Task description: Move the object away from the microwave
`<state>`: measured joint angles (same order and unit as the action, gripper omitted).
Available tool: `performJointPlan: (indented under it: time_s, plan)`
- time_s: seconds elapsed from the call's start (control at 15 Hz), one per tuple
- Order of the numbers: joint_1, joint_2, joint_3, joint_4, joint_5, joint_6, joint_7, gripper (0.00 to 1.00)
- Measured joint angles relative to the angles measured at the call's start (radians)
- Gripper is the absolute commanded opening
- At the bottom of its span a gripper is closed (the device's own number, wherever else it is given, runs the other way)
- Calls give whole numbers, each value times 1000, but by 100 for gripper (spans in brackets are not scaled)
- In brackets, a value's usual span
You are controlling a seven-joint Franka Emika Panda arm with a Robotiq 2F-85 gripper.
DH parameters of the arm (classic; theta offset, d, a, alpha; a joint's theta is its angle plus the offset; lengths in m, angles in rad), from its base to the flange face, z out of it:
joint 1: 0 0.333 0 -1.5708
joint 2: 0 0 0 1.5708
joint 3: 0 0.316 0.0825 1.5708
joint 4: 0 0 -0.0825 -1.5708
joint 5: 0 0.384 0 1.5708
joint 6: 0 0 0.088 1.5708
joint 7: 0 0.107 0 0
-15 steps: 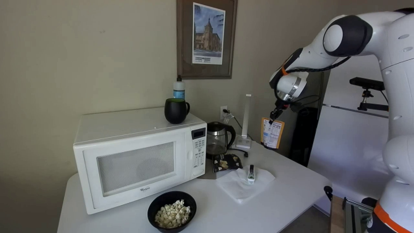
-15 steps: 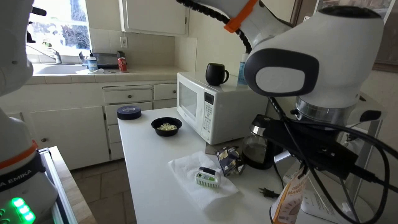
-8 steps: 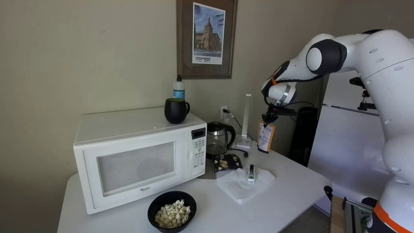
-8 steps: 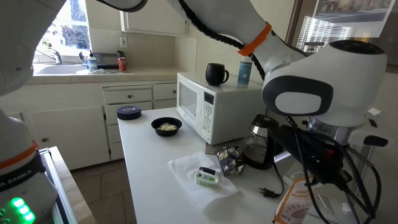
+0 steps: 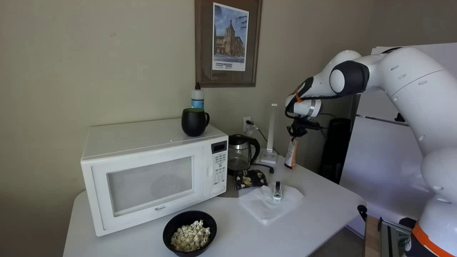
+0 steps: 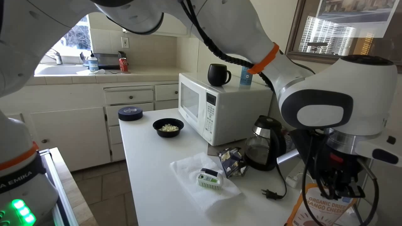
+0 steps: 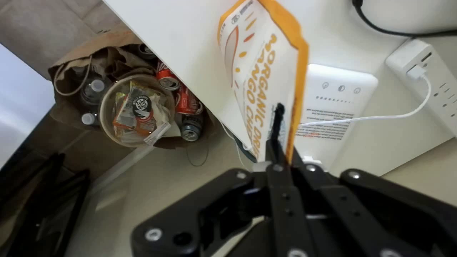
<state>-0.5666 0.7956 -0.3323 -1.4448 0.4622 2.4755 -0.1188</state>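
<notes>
The object is an orange-edged white packet [image 5: 291,154], also in an exterior view [image 6: 325,207] and the wrist view [image 7: 259,67]. It hangs nearly upright near the table's back right edge. I cannot tell whether its bottom touches the table. My gripper [image 5: 293,136] is shut on its top edge; the wrist view shows the fingers [image 7: 282,142] pinching it, one finger partly hidden behind it. The white microwave [image 5: 153,178] stands apart from the packet at the left, beyond the kettle; it also shows in an exterior view [image 6: 232,110].
A glass kettle [image 5: 240,151], a dark snack bag [image 5: 250,179] and a white lamp [image 5: 268,156] stand between microwave and packet. A brush [image 5: 277,192] lies on a paper towel [image 5: 262,214]. A popcorn bowl [image 5: 192,216] is in front. A bin [image 7: 167,98] sits below the table edge.
My arm has come down with the packet, bringing it lower beside the table's back edge. The packet has also turned, now nearly edge-on in an exterior view. The other things have not moved.
</notes>
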Motion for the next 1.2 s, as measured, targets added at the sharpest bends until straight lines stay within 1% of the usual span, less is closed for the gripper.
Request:
performJointPlan:
  time_s: [0.2, 0.4, 0.47, 0.53, 0.67, 0.8, 0.87, 1.0, 1.07, 1.2]
  plan:
    - [-1, 43, 0, 56, -52, 0, 199, 1]
    - [-1, 82, -1, 112, -69, 2, 344, 1]
    - [-1, 94, -1, 130, -77, 3, 379, 28]
    - [-1, 105, -1, 147, -90, 10, 404, 28]
    - [0, 126, 0, 176, -113, 18, 429, 42]
    - [3, 135, 1, 191, -127, 27, 423, 58]
    - [4, 134, 5, 191, -127, 31, 397, 66]
    - [2, 123, 21, 190, -127, 32, 318, 80]
    - [-3, 111, 34, 186, -126, 28, 264, 88]
    - [-20, 71, 67, 168, -124, 25, 140, 100]
